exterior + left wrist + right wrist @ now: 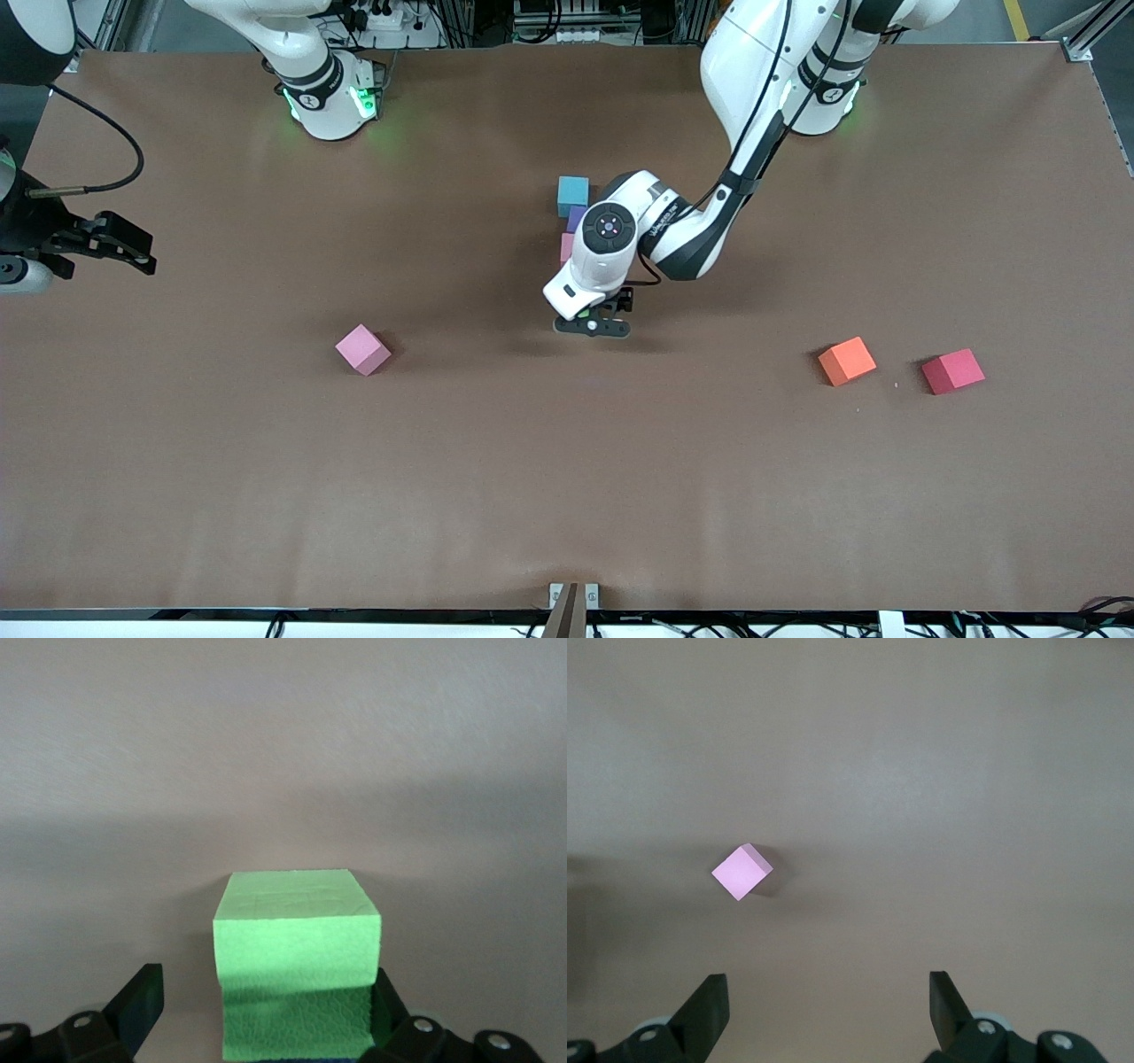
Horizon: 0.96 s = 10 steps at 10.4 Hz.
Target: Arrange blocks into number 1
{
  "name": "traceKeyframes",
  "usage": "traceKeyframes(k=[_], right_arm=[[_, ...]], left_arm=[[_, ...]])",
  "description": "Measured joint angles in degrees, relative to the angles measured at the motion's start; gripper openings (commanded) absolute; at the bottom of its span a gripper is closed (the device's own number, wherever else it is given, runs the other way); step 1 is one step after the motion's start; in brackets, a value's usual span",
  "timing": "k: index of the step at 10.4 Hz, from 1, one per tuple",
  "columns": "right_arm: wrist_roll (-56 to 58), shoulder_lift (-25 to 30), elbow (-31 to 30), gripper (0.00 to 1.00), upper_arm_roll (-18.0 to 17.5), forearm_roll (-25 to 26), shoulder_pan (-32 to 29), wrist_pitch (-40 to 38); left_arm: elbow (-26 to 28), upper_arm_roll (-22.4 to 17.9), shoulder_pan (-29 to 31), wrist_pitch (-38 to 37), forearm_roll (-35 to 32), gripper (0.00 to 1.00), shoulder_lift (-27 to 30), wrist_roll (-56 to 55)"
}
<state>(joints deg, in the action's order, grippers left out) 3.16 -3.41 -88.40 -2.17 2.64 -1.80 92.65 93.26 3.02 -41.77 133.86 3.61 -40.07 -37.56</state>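
Note:
A column of blocks runs toward the front camera: a light blue block (573, 194), a purple block (577, 217) and a pink block (565, 247), the last two partly hidden by the left arm's wrist. My left gripper (592, 324) (264, 985) sits at the column's near end, open around a green block (297, 943). One finger (142, 992) stands clear of the block and the other is right beside it. A loose pinkish-purple block (363, 349) (741, 873) lies toward the right arm's end. My right gripper (133, 250) (828, 990) waits open and empty at the right arm's end of the table.
An orange cube (846, 361) and a red cube (952, 371) lie side by side toward the left arm's end, a little nearer the front camera than the green block. The brown table (567, 496) spreads wide on all sides.

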Motion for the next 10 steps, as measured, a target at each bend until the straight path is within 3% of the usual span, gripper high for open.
traceKeyframes(k=[7,10], right_arm=[[0.1,0.2,-0.1,1.0,0.3,-0.1,0.0,-0.4],[0.1,0.2,-0.1,1.0,0.5,-0.2,-0.2,-0.5]], left_arm=[[-9.3,-13.5,1.6,-20.9,0.0,1.0,12.4,0.0],[-9.8,-16.0,7.8,-25.1,0.0,1.0,16.0,1.1]])
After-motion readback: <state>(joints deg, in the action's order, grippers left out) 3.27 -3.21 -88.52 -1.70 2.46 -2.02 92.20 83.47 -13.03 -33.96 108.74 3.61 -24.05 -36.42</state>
